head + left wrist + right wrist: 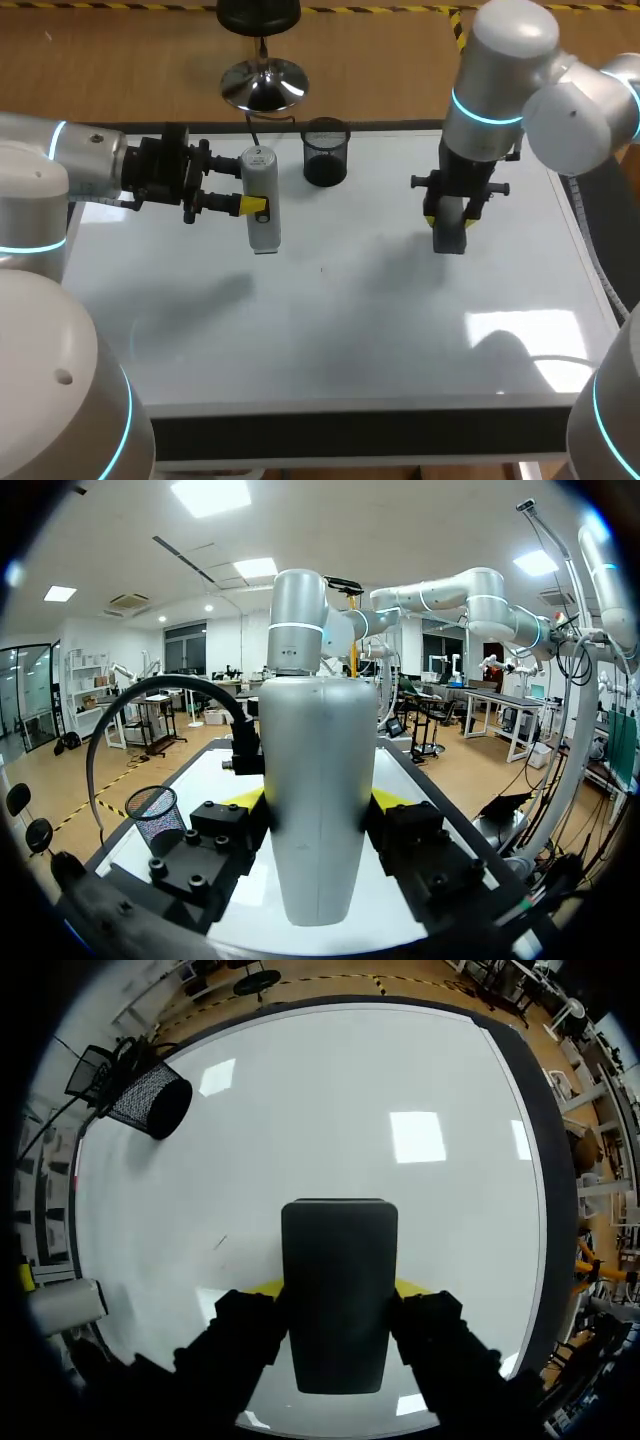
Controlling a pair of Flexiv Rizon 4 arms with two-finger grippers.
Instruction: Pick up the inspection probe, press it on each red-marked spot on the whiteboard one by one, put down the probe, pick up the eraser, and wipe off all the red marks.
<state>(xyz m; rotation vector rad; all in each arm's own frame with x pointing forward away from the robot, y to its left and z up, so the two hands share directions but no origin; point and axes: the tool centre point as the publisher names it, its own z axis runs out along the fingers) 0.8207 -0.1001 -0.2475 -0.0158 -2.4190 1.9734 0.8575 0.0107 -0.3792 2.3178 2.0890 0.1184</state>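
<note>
Pose, left: reaching in level from the frame's left edge, the left gripper (pixel 255 205) is turned sideways and clamped on the inspection probe (pixel 263 235), upper left of centre.
Pose, right: pointing straight down at upper right, the right gripper (pixel 450 222) pinches the eraser (pixel 449 242) over the whiteboard (pixel 350 320).
Probe: smooth, white, rounded like a bottle.
Eraser: matte black block.
Mesh cup (pixel 325 152): black wire, top centre.

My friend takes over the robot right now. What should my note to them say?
Left gripper: shut on the probe, beside the mesh cup.
Right gripper: shut on the eraser, over the whiteboard.
Done: both tools are picked up, and no red marks show. There is only a tiny dash, colour unclear.
Left: check that dash, then put down both tools.
</note>
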